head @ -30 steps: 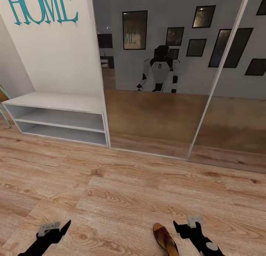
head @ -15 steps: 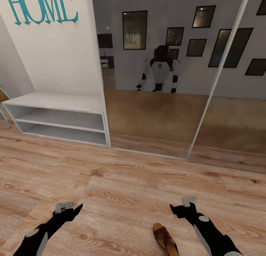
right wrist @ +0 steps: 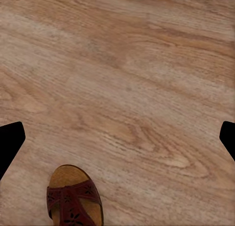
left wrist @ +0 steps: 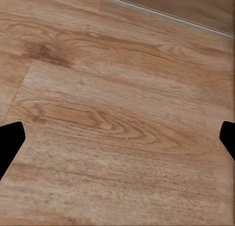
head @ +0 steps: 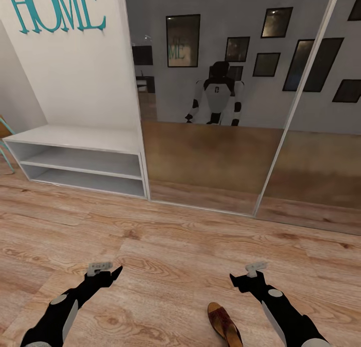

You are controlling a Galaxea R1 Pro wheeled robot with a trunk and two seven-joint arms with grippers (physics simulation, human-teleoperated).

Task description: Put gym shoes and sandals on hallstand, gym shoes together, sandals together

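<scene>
Both my arms have come forward over the corridor floor (head: 165, 242) since a second ago: my left gripper (head: 106, 273), which was low at the near left edge, now reaches farther out and a little to the right, and my right gripper (head: 246, 277) has likewise pushed away from me. Each has its fingers spread wide apart and holds nothing. One brown sandal (head: 224, 325) lies flat on the planks where it lay before, near me and just left of my right arm, toe pointing away; its heel end is cut off, so I cannot judge the whole shoe. The hallstand (head: 80, 138) stands far left against the wall, its shelves bare.
</scene>
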